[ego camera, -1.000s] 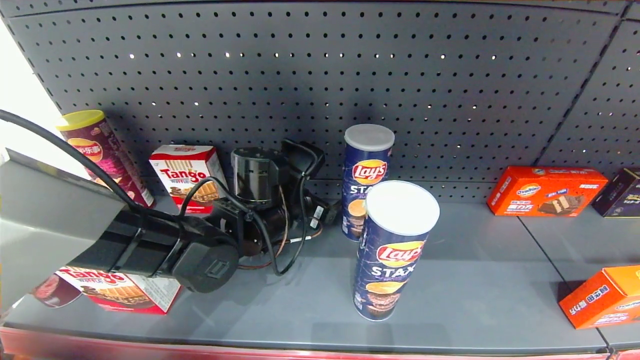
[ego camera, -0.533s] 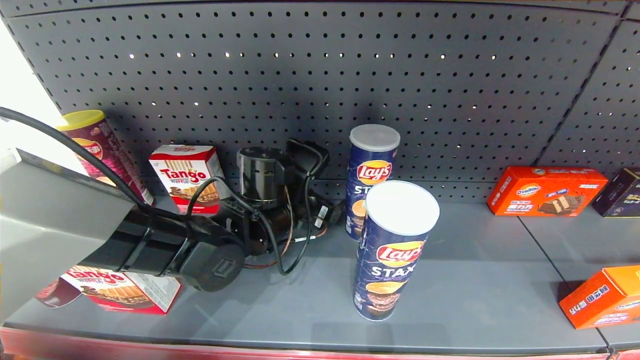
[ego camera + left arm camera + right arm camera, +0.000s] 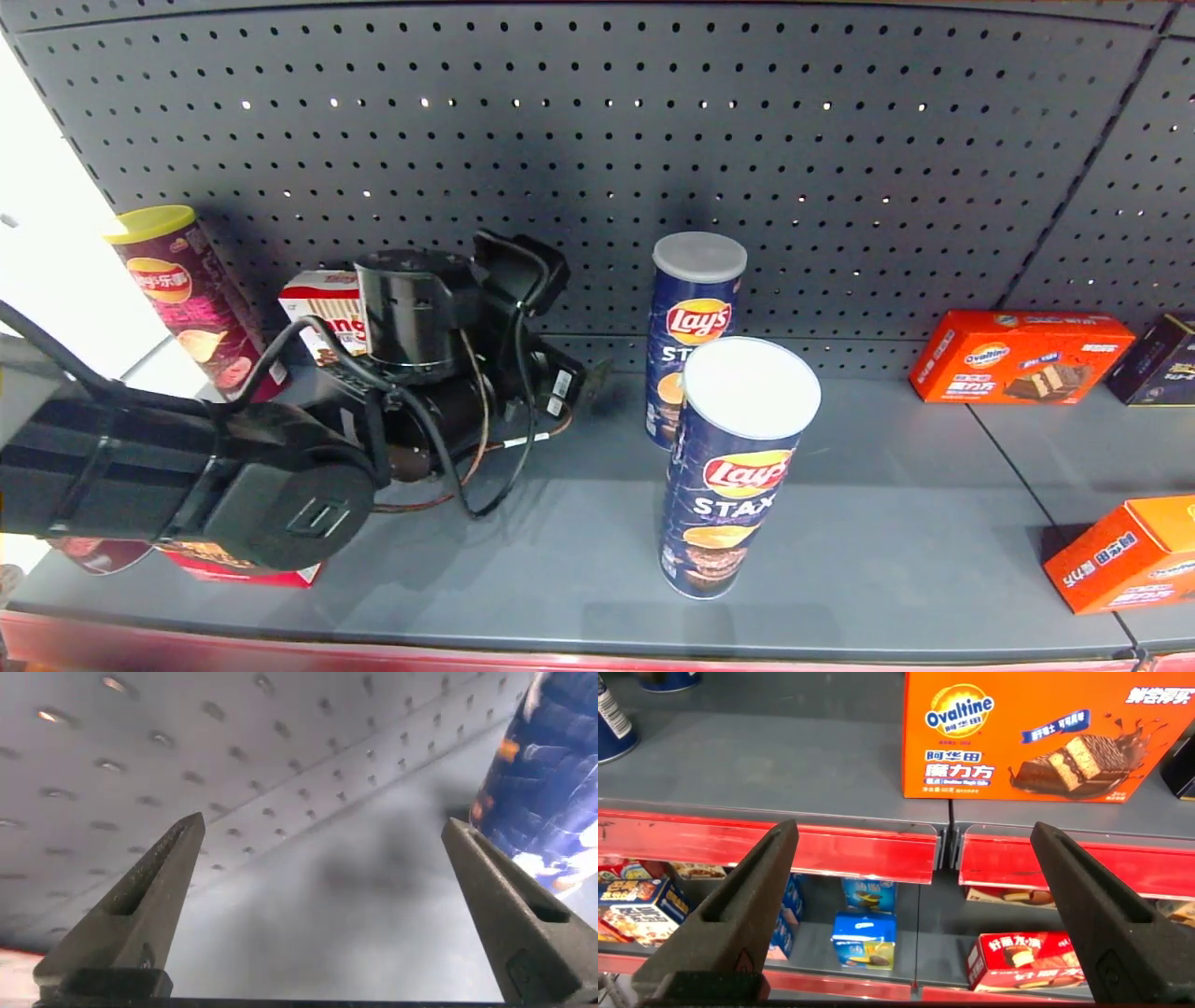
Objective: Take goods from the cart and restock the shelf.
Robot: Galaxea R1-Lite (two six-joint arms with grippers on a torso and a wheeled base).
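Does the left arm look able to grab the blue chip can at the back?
Probably yes. The left end effector is open near the rear blue can, only bare shelf between them; the front blue can stands clear of that path.

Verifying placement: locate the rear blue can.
Head view, mid-shelf: the rear blue can stands upright near the pegboard, just behind the front blue can.

The shelf [image 3: 887, 560] is taken from above, front edge nearest, in the head view. Pegboard [image 3: 234, 756] and blue can [image 3: 551, 784] are shared close-up by the left wrist view; the orange box [image 3: 1036, 733] by the right.
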